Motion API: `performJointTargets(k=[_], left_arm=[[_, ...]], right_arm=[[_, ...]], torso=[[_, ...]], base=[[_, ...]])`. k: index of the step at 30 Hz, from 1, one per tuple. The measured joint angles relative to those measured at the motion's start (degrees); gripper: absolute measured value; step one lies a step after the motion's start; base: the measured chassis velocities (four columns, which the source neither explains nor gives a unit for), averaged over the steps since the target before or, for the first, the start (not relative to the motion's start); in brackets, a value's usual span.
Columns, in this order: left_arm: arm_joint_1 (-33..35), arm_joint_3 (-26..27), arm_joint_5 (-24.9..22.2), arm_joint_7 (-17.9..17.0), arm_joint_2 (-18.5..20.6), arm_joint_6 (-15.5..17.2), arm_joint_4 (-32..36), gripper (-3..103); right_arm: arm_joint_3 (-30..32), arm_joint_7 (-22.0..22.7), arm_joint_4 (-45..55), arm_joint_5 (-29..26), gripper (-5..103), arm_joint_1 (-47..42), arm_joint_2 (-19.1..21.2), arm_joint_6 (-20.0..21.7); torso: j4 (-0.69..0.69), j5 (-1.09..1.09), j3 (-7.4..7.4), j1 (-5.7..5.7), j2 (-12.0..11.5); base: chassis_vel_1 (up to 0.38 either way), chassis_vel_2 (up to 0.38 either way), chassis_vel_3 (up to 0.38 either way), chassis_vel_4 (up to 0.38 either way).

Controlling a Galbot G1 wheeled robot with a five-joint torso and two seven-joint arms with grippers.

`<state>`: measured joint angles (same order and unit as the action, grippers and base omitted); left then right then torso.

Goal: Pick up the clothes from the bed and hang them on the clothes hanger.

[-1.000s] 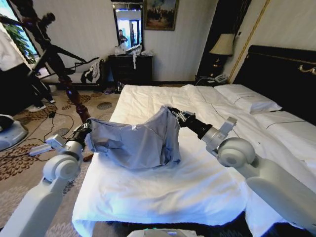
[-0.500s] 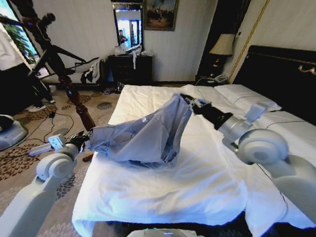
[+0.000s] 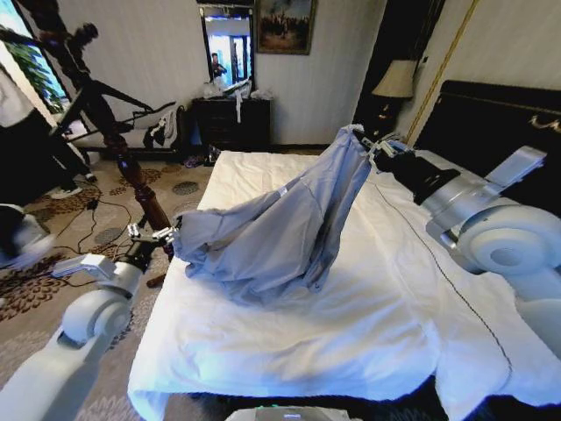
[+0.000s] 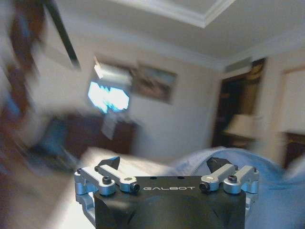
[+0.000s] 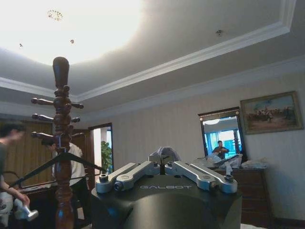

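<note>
The grey-blue shirt hangs stretched above the white bed, one end raised high and the other low near the bed's left edge. My right gripper is shut on the raised end, and a tuft of the cloth shows between its closed fingers in the right wrist view. At the shirt's low end my left gripper stands open. In the left wrist view its spread fingers have the blue cloth just beyond them. The dark brown clothes hanger stands left of the bed; its pole and branch arms rise tall.
A black headboard and pillows lie at the right. A dark dresser with a mirror stands at the far wall, a lamp in the corner by the bed's head. Cables cross the carpet at the left, where a person stands.
My right gripper has risen and swung toward the headboard, pulling the shirt's end up off the bed. The left gripper has shifted slightly and now stands open at the low end.
</note>
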<state>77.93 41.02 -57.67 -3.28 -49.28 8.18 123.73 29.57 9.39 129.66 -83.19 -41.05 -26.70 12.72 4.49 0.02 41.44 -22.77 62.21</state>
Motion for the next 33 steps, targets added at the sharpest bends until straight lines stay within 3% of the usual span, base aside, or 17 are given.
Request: performJointTargets(k=[2,5,8,10,11,14,16,18,20,23,26,27,31,32,33], left_arm=[[1.69,-1.29,-1.51,1.78,0.2,1.06,0.16,100],[5.99,-4.38,9.11,9.85,-1.51,2.61,-1.7,100],[5.3,-5.44,12.72,10.28,-3.17,3.34,-3.6,100],[4.76,-6.72,18.98,8.76,-2.78,3.52,-5.75,100],[4.76,-6.72,18.98,8.76,-2.78,3.52,-5.75,100],[6.15,-7.51,32.77,10.5,-1.1,1.61,-8.38,100],[6.83,-7.66,34.89,12.11,-1.06,0.62,-8.66,100],[7.78,-7.72,36.83,15.95,-1.4,-2.47,-8.53,100],[8.44,-7.58,38.61,17.39,-1.14,-4.4,-6.96,100],[8.85,-7.61,37.08,16.57,-0.26,-4.72,-4.56,100],[7.48,-5.99,29.44,12.02,0.64,-4.11,0.51,100],[7.48,-5.99,29.44,12.02,0.64,-4.11,0.51,100],[2.41,0.3,15.83,1.21,2.67,-1.94,7.27,100],[2.41,0.3,15.83,1.21,2.67,-1.94,7.27,100],[1.71,2.36,12.97,-0.16,3.48,-1.34,8.05,100]], right_arm=[[-0.54,-0.15,-0.39,0.29,0,0.34,-0.02,-0.07],[-2.68,-0.77,-0.84,2.38,0,0.83,-1.4,-0.23],[-3.56,-1.21,-0.77,3.78,0,-0.04,-2.59,-0.33],[-4.09,-1.55,-1.32,4.63,0,-0.57,-3.2,-0.94],[-4.09,-1.55,-1.32,4.63,0,-0.57,-3.2,-0.94],[-4.2,-2.39,-2.48,4.52,0,-0.04,-3.51,-2.44],[-4.13,-2.57,-2.68,4.39,0,0.21,-3.51,-2.69],[-3.76,-2.66,-2.9,4.24,0,0.53,-3.33,-2.87],[-3.35,-2.66,-3.16,3.94,0,0.9,-2.97,-2.91],[-2.98,-2.66,-3.57,3.5,0,1.44,-2.67,-2.92],[-1.95,-2.6,-3.74,2.39,0,2.07,-1.82,-2.92],[-1.95,-2.6,-3.74,2.39,0,2.07,-1.82,-2.92],[2.42,-1.17,-1.67,0.28,0,1.97,1.87,-1.52],[2.42,-1.17,-1.67,0.28,0,1.97,1.87,-1.52],[3.6,-0.83,-1.11,-1.11,0,2.76,2.88,-1.1]], torso=[[0.01,0.02,0.0,0.0,0.0],[-0.07,-0.01,0.01,0.0,0.0],[-0.06,-0.04,0.0,0.0,0.0],[0.0,-0.03,0.01,0.0,0.0],[0.0,-0.03,0.01,0.0,0.0],[-0.02,0.01,0.01,0.0,-0.01],[-0.04,-0.02,0.01,0.0,-0.01],[-0.05,-0.04,0.01,0.0,0.0],[-0.02,-0.03,0.0,0.0,-0.01],[-0.02,0.0,0.01,0.0,-0.01],[-0.03,-0.01,0.01,0.0,-0.01],[-0.03,-0.01,0.01,0.0,-0.01],[0.01,0.0,0.01,0.0,-0.01],[0.01,0.0,0.01,0.0,-0.01],[0.01,0.02,0.0,0.0,-0.01]], base=[[0.0,0.0,0.0,0.0],[0.0,0.0,0.0,0.0],[0.0,0.0,0.0,0.0],[0.0,0.0,0.0,0.0],[0.0,0.0,0.0,0.0],[0.0,0.0,0.0,0.0],[0.0,0.0,0.0,0.0],[0.0,0.0,0.0,0.0],[0.0,0.0,0.0,0.0],[0.0,0.0,0.0,0.0],[0.0,0.0,0.0,0.0],[0.0,0.0,0.0,0.0],[0.0,0.0,0.0,0.0],[0.0,0.0,0.0,0.0],[0.0,0.0,0.0,0.0]])
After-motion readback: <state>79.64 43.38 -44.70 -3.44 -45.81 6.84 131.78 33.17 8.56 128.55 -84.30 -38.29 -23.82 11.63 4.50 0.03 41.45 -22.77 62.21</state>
